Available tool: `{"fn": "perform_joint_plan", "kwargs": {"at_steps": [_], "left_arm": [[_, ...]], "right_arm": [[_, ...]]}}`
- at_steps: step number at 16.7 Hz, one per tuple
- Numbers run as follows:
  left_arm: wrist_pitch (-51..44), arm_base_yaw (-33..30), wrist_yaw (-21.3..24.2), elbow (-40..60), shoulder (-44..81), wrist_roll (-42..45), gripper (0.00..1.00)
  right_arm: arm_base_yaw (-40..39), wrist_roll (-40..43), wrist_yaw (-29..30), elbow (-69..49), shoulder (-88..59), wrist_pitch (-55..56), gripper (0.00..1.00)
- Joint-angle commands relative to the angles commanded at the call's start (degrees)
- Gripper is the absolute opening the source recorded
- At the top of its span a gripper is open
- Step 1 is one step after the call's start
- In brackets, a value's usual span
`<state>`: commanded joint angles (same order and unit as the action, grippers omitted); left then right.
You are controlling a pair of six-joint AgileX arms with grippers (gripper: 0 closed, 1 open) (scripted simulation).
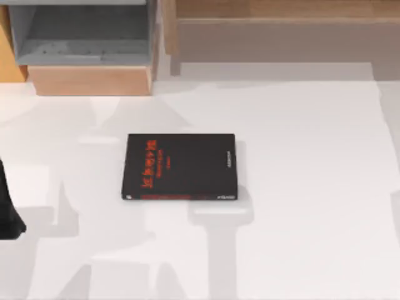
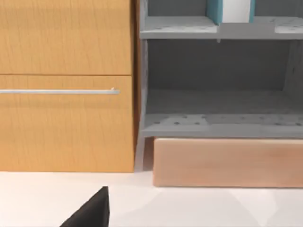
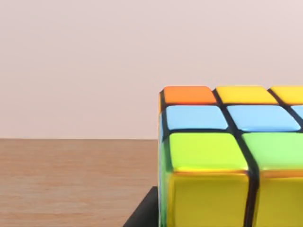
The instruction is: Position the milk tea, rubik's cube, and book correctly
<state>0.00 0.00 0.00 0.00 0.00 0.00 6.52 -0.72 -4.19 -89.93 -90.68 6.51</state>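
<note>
- Looking down from the top view: a black book with red lettering (image 1: 180, 167) lies flat near the middle of the white table (image 1: 300, 187), well clear of the grey shelf unit (image 1: 84, 37) at the upper left.
- My left arm (image 1: 7, 206) sits at the table's left edge as a dark shape; whether its fingers are open or closed, I cannot tell.
- Left wrist view: a dark finger tip (image 2: 92, 212) is low in the picture over the white table. Ahead stand a wooden cabinet front (image 2: 66, 85) with a bar handle (image 2: 59, 91) and the grey shelves.
- The milk tea, a light-blue and white carton, stands upright on the upper shelf.
- Right wrist view: the rubik's cube (image 3: 227, 161) is very close, with orange, yellow, blue and green squares, above a wooden surface (image 3: 71, 179).
- A dark edge (image 3: 144, 213) shows just beside the cube's lower corner; whether my right fingers grip it, I cannot tell.
</note>
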Motion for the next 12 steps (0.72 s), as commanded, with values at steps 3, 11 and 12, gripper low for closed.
{"fn": "perform_joint_plan", "kwargs": {"at_steps": [3,11,12], "left_arm": [[0.0,0.0,0.0,0.0,0.0,0.0,1.00],[0.0,0.0,0.0,0.0,0.0,0.0,1.00],[0.0,0.0,0.0,0.0,0.0,0.0,1.00]], "right_arm": [[-1.5,-0.1,0.6,-5.3,-5.4,-0.2,0.00],[-3.5,-0.1,3.0,-15.9,-18.0,-3.7,0.00],[-3.5,-0.1,3.0,-15.9,-18.0,-3.7,0.00]]}}
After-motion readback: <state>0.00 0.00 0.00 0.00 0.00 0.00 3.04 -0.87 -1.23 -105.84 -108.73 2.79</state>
